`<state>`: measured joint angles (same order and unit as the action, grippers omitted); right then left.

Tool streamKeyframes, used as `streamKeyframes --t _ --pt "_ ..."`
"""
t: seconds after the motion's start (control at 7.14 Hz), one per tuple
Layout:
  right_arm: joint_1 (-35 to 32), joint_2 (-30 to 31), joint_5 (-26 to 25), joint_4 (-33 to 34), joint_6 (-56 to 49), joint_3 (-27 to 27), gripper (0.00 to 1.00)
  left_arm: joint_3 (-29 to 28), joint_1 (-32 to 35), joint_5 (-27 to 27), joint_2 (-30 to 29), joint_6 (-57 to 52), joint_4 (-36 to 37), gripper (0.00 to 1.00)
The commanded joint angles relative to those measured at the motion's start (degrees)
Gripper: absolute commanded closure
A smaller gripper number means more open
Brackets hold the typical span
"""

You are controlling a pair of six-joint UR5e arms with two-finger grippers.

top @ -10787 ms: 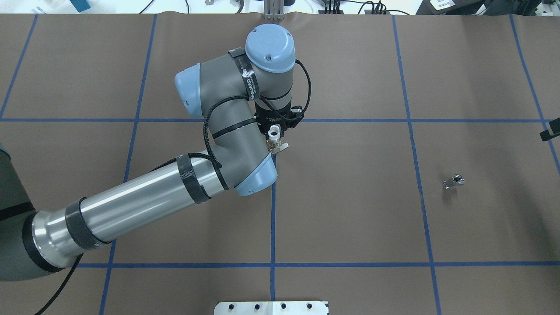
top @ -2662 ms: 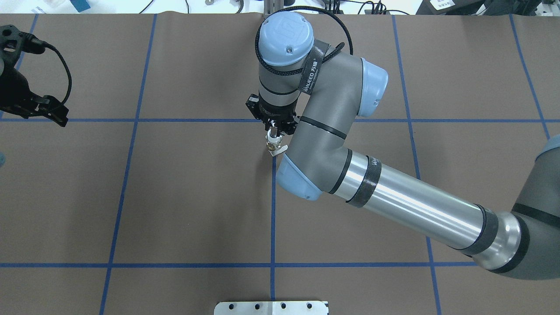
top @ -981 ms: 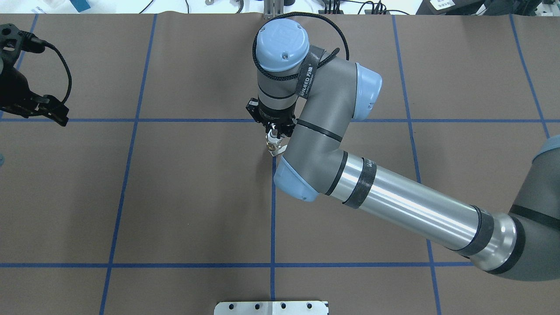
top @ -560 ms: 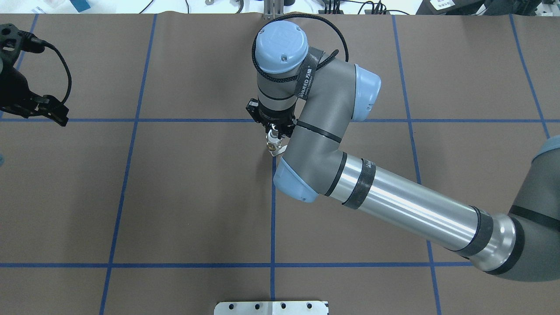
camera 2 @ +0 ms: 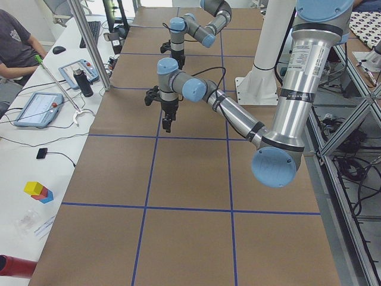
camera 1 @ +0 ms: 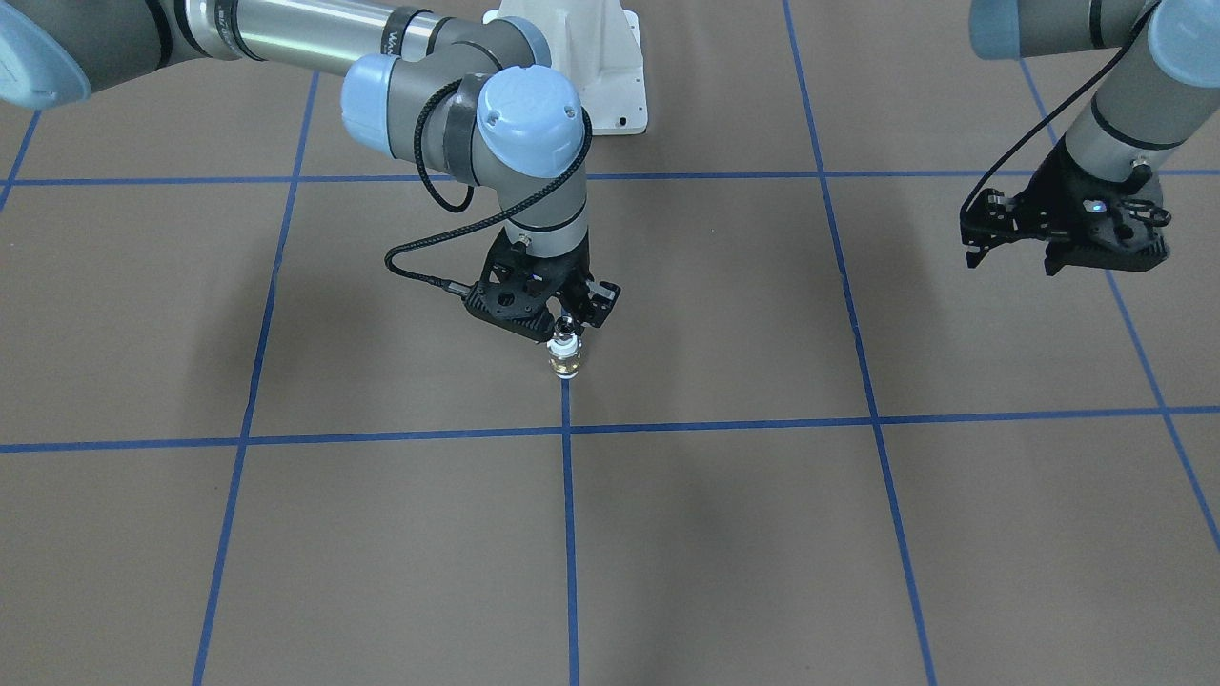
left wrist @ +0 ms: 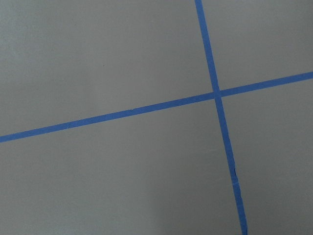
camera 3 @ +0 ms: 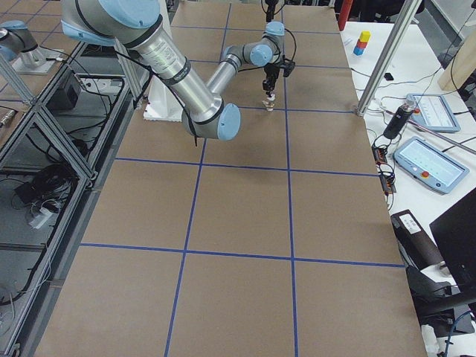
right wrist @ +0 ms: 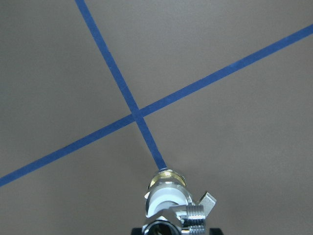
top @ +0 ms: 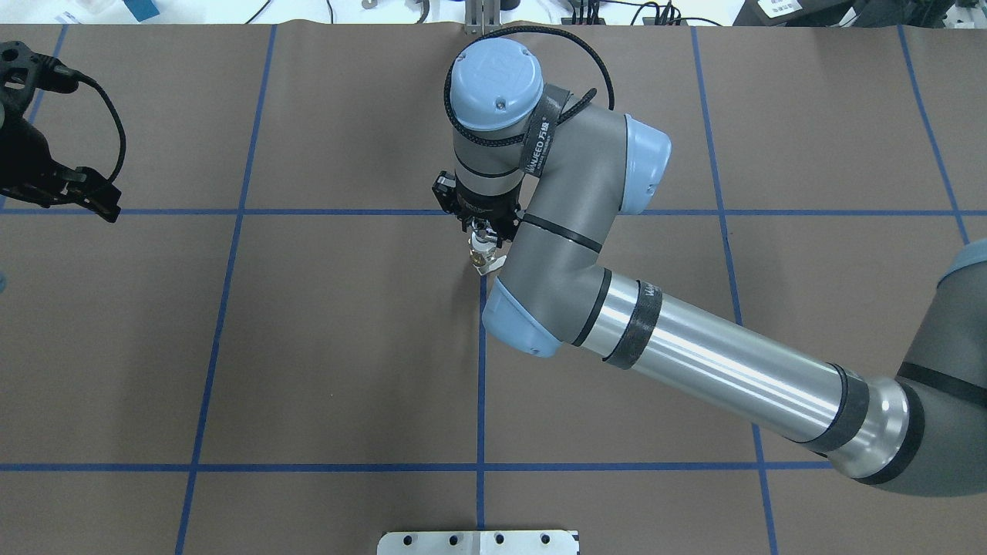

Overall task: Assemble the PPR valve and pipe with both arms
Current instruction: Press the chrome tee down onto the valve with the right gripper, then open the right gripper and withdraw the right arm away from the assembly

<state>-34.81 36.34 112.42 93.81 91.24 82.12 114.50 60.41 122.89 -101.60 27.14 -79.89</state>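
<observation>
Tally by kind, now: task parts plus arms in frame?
PPR valve: 1
pipe: 1
right arm and left arm: 2
Total: 4

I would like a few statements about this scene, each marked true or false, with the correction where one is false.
1. The white-and-brass PPR valve stands upright on a blue tape line. True.
2. The left arm's black tool holds the valve. False: it hovers empty, far from it.
3. The right arm's black tool is directly above the valve. True.
4. The small silver metal pipe fitting lies alone, far from the valve. False: it sits on top of the valve.
</observation>
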Motion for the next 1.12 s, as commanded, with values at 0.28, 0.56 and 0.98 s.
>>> streamKeyframes --t 0.28,0.56,0.98 --pt "0.0 -0.1 0.0 -0.2 0.0 0.1 0.0 -0.1 0.0 0.0 0.0 0.0 0.0 0.13" --pt "-0.3 1.8 0.3 -1.0 -0.2 2.8 0.0 0.4 0.1 0.3 0.0 0.0 0.0 0.13" --pt "-6.6 23.4 5.5 -0.7 -11.9 25.3 0.0 2.6 1.6 2.7 2.0 -0.5 0.0 0.12"
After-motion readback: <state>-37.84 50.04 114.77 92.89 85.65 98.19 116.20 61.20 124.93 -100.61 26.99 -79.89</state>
